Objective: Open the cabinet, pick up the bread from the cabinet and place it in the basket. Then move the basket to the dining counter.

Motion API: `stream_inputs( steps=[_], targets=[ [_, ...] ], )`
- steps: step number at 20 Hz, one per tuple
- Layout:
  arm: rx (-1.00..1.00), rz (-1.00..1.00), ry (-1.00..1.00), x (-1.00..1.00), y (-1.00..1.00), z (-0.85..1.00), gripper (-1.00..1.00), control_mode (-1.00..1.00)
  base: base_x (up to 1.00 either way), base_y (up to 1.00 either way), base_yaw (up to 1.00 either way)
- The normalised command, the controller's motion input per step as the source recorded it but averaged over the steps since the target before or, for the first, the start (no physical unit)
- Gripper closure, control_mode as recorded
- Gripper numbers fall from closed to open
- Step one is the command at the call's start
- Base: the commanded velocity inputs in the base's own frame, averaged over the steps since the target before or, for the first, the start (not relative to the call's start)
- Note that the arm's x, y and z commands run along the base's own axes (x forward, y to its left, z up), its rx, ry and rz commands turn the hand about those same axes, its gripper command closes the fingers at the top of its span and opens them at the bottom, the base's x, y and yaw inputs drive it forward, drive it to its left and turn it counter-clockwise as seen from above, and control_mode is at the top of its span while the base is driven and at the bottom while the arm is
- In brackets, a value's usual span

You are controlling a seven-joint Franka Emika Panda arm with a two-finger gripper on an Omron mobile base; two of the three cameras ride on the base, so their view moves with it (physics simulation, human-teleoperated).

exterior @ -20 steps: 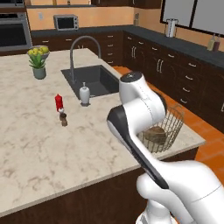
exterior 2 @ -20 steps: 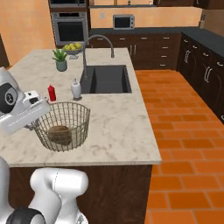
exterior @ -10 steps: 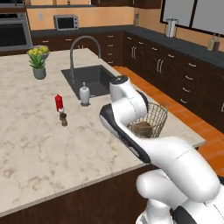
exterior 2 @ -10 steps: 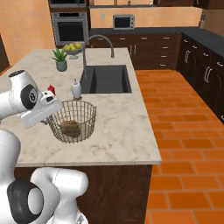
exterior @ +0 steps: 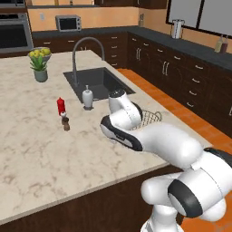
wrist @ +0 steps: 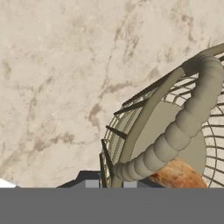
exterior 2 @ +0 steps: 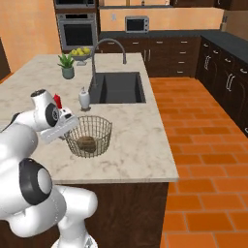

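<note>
Basket (exterior 2: 89, 135) of tan wire mesh is held above the dining counter (exterior 2: 140, 145) in the middle left of the right base view, close to the counter's near edge and below the dark sink (exterior 2: 117, 88). The gripper (exterior 2: 69, 130) meets it at the rim on the picture's left side, and the fingers are pinched tight on that rim. In the hand view the rim (wrist: 183, 127) curves as a smooth band from the upper right down to the bottom centre, where it runs between the dark fingertips (wrist: 89, 178) at the lower edge; thin wires fan out from it over the pale bottom. The bread (wrist: 179, 175), golden-brown with a darker crust, lies inside the basket at the lower right of that view, just beside the fingertips. In the right base view the bun shows as a dark rounded lump low in the basket. In the left base view the basket peeks out at right of centre behind the white arm, near the counter's right edge. A white soap bottle (exterior 2: 84, 98) stands above the basket, beside the sink, with a small red bottle (exterior: 60, 107) well apart to its left.
</note>
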Motion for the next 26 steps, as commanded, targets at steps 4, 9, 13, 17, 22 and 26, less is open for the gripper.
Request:
stream_inputs(
  steps=[4,9,13,17,22,26],
  targets=[
    [0.0,0.0,-0.01,0.43,0.09,-0.5,1.0,-1.0,0.0,0.0,0.0],
    [0.0,0.0,0.0,0.16,0.16,-0.35,1.0,-1.0,0.0,0.0,0.0],
    [0.0,0.0,0.0,0.08,0.29,-0.29,-1.0,-1.0,0.0,0.0,0.0],
    [0.0,0.0,0.0,0.08,0.28,-0.25,-1.0,-1.0,0.0,0.0,0.0],
    [0.0,0.0,0.0,0.02,0.2,-0.19,-1.0,-1.0,0.0,0.0,0.0],
    [0.0,-0.02,0.0,0.0,0.0,0.12,-1.0,-1.0,0.0,0.0,0.0]
  ],
)
